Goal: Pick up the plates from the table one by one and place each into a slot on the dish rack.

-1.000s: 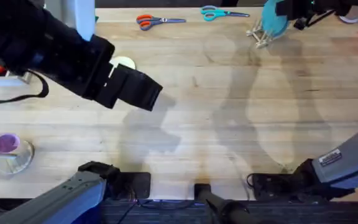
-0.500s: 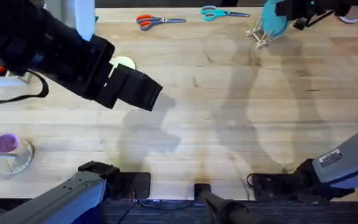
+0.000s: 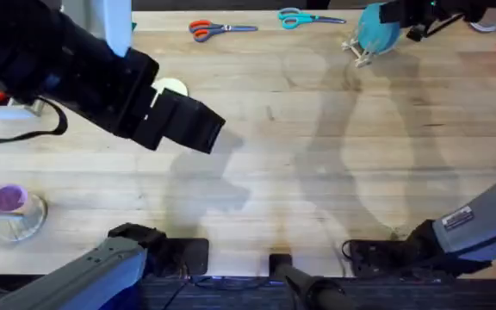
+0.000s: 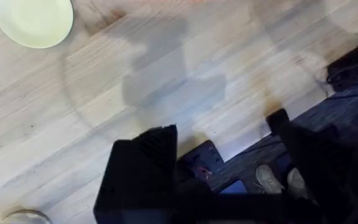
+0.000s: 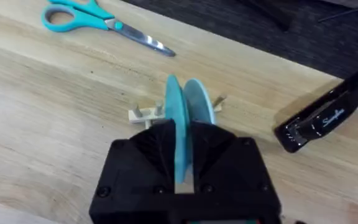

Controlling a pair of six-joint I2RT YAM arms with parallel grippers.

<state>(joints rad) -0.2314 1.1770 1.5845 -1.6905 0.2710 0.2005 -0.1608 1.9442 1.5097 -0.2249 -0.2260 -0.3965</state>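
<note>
While the light plank table (image 4: 185,81) lies beneath the left gripper's (image 4: 229,155) spread, empty fingers, the right gripper (image 5: 182,177) is letting go of the upright teal plate (image 5: 178,124), dish rack (image 5: 146,113) pegs just beyond its fingertips.

"swingline" script on black stapler (image 5: 321,121).

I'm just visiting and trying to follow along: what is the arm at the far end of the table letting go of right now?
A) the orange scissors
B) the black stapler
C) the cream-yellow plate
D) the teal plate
D: in the right wrist view the right gripper has its fingers opening around the edge of the teal plate, upright in the dish rack.
</note>
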